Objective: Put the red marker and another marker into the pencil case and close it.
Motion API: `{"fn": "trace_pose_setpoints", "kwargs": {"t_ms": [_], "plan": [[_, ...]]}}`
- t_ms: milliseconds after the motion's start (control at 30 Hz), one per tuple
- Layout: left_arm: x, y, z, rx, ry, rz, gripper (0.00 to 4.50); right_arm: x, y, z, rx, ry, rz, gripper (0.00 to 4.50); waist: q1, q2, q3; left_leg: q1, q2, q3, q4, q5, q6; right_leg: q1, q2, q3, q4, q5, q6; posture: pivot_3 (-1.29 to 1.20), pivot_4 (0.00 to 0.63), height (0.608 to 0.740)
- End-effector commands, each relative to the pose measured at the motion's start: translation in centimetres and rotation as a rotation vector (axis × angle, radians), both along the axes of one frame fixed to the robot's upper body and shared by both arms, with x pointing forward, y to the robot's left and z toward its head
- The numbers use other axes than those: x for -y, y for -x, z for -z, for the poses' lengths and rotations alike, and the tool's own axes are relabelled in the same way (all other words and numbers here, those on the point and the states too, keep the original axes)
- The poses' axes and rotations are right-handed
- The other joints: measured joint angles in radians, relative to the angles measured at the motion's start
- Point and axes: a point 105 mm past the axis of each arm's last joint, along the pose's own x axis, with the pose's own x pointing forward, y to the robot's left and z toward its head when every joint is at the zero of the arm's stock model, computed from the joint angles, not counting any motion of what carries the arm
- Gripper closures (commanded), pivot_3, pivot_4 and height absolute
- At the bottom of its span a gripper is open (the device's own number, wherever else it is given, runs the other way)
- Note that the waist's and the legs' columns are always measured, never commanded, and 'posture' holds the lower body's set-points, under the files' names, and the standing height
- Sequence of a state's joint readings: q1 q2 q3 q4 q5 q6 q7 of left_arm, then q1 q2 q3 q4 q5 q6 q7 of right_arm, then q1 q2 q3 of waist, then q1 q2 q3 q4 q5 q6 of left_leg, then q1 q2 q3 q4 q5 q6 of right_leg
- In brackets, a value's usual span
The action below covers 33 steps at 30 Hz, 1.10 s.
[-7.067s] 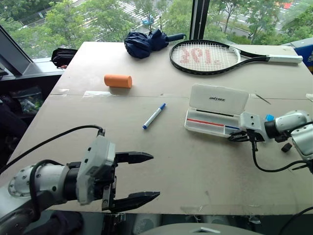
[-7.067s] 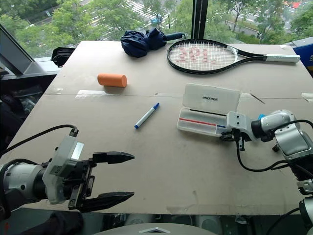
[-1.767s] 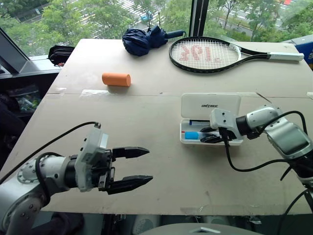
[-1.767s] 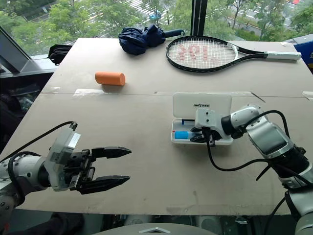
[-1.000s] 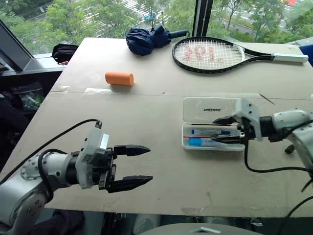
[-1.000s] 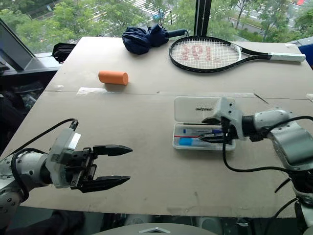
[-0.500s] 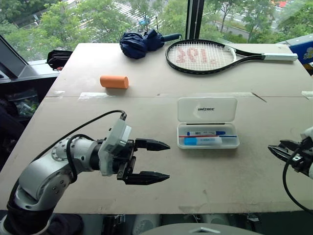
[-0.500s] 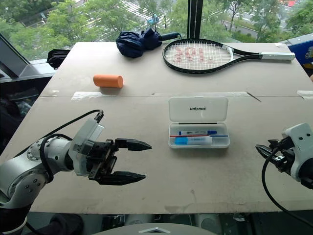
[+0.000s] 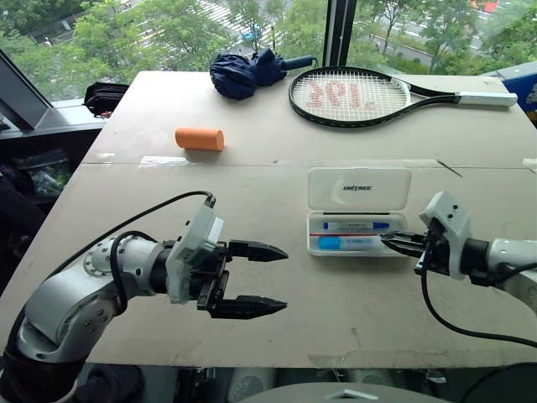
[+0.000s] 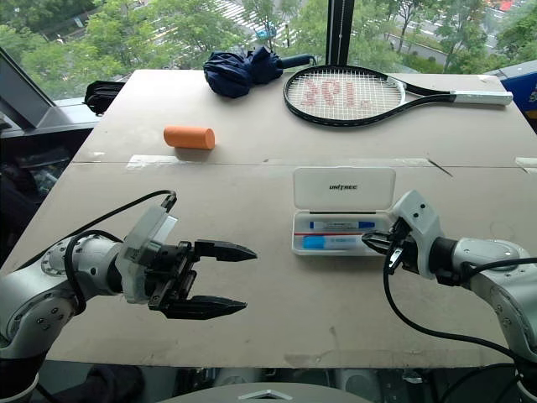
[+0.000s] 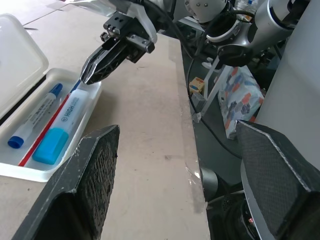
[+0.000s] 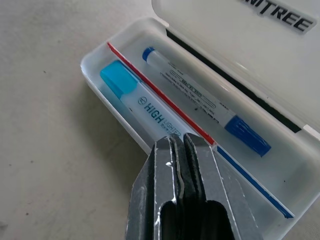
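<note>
With the right fingers (image 10: 373, 243) pinched together and empty at the open pencil case (image 10: 342, 188), a careless nudge could shove it across the worktop (image 10: 277, 311) instead of folding its lid, while the left fingers (image 10: 220, 280) hang wide apart.

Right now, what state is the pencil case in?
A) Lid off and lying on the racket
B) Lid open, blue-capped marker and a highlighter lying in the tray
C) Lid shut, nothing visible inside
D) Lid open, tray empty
B: the pencil case has its lid up, and the blue-capped marker and light-blue highlighter lie in its tray, with the shut right gripper at its end.
</note>
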<state>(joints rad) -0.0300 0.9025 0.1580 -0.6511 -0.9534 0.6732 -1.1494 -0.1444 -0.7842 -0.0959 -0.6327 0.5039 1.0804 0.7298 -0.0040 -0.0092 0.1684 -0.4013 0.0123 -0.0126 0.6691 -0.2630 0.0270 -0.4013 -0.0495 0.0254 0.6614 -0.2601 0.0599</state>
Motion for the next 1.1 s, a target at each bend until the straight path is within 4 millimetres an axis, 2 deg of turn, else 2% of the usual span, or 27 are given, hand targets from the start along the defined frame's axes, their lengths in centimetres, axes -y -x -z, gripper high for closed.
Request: {"fn": "trace_pose_setpoints", "kwargs": {"t_ms": [33,333,633,667,733,833,933,1000,1033,1067,1100], "plan": [[-0.2,0.7,-0.5,0.029,-0.001,0.001,0.78,0.4,-1.2,0.0,0.045,0.060,0.009,4.47,-0.003,0.000,0.000,0.000,0.000,0.000,0.000,0.000,0.000,0.000,-0.001,0.000,0.000,0.000,0.000,0.00,0.150,0.732],[-0.4,1.2,-0.3,0.026,0.004,-0.043,0.78,1.1,-1.7,-0.1,0.051,0.072,0.033,4.47,-0.004,0.000,0.000,0.001,0.001,0.000,0.000,0.000,0.000,0.000,-0.001,0.000,0.001,0.000,0.000,0.00,0.150,0.732],[-0.3,1.2,-0.4,0.030,0.009,-0.048,0.78,0.1,-1.4,0.0,0.047,0.073,0.007,4.47,-0.004,0.000,0.000,0.001,0.001,0.000,0.000,0.000,0.000,0.000,-0.001,0.000,0.001,0.000,0.000,0.00,0.150,0.732],[-0.3,1.2,-0.4,0.030,0.010,-0.047,0.78,0.5,-1.5,-0.1,0.053,0.076,0.030,4.47,-0.004,0.000,0.000,0.001,0.001,0.000,0.000,0.000,0.000,0.000,-0.001,0.000,0.001,0.000,0.000,0.00,0.150,0.732],[-0.3,1.2,-0.5,0.032,0.010,-0.044,0.78,2.4,-2.2,-0.6,0.079,0.084,0.141,4.47,-0.004,0.000,0.000,0.001,0.001,0.000,0.000,0.000,0.000,0.000,-0.001,0.000,0.001,0.000,0.000,0.00,0.150,0.732],[-0.2,1.3,-0.5,0.035,0.011,-0.041,0.78,6.7,-2.8,-2.0,0.155,0.074,0.365,4.47,0.002,0.000,0.000,0.000,0.001,0.001,0.000,0.000,0.000,0.000,-0.001,0.000,0.001,0.000,0.000,0.00,0.150,0.732],[0.1,1.2,-0.5,0.038,0.021,-0.029,0.78,11.5,-1.3,-2.7,0.174,0.056,0.589,3.77,0.009,0.000,0.000,0.000,0.000,0.000,0.000,0.000,0.000,0.000,-0.001,0.000,0.001,0.000,0.000,0.00,0.150,0.732],[0.3,1.1,-0.4,0.041,0.026,-0.021,0.78,13.5,-0.2,-2.8,0.184,0.077,0.704,2.83,0.018,0.000,0.000,0.000,-0.001,0.001,0.000,0.000,0.000,0.000,-0.001,0.000,0.001,0.000,0.000,0.00,0.150,0.732],[0.4,1.0,-0.5,0.041,0.030,-0.017,0.78,14.3,0.3,-3.0,0.195,0.088,0.763,2.20,0.017,0.000,0.000,0.000,-0.001,0.001,0.000,0.000,0.000,0.000,-0.001,0.000,0.001,0.000,0.000,0.00,0.150,0.732],[0.5,0.9,-0.5,0.043,0.033,-0.013,0.78,15.3,0.6,-3.3,0.216,0.103,0.838,1.84,0.013,0.000,-0.001,0.001,-0.001,0.001,0.000,0.000,0.000,0.000,-0.001,0.001,0.001,0.000,0.000,0.00,0.150,0.732],[0.6,0.8,-0.5,0.043,0.038,-0.008,0.78,16.3,1.0,-3.5,0.235,0.120,0.931,1.16,0.010,0.000,-0.001,0.002,-0.001,0.003,0.000,0.000,0.000,0.000,0.000,0.002,0.001,0.000,0.000,0.00,0.150,0.732]]}}
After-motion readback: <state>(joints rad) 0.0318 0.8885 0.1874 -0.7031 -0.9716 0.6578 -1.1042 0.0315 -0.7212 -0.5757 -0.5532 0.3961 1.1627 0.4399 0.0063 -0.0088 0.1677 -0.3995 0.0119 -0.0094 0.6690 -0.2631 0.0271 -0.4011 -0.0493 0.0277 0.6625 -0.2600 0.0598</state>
